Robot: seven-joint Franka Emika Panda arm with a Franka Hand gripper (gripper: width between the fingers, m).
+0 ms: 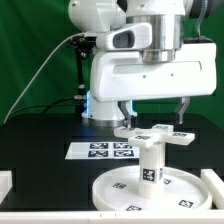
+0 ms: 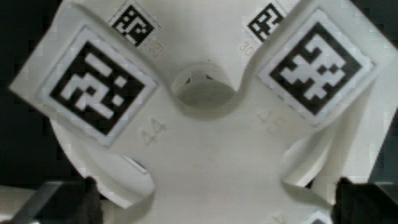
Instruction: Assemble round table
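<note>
The large round disc (image 1: 115, 192) lies flat on the black table at the front. The short thick leg (image 1: 150, 160) stands upright on its middle. The cross-shaped foot piece (image 1: 155, 133) sits on top of the leg. My gripper (image 1: 154, 112) hangs right above the foot, open wide, one finger on each side of it. In the wrist view the foot (image 2: 196, 130) fills the picture, with its tagged arms spread and the round leg below (image 2: 201, 92) showing between two of them. The dark fingertips (image 2: 71, 200) stand at the outer edges; whether they touch the foot's arms I cannot tell.
The marker board (image 1: 98, 150) lies flat on the table behind the disc. White raised pieces stand at the exterior view's left (image 1: 5, 185) and right (image 1: 214, 185) front edges. The arm's white base (image 1: 100, 95) stands behind, before a green backdrop.
</note>
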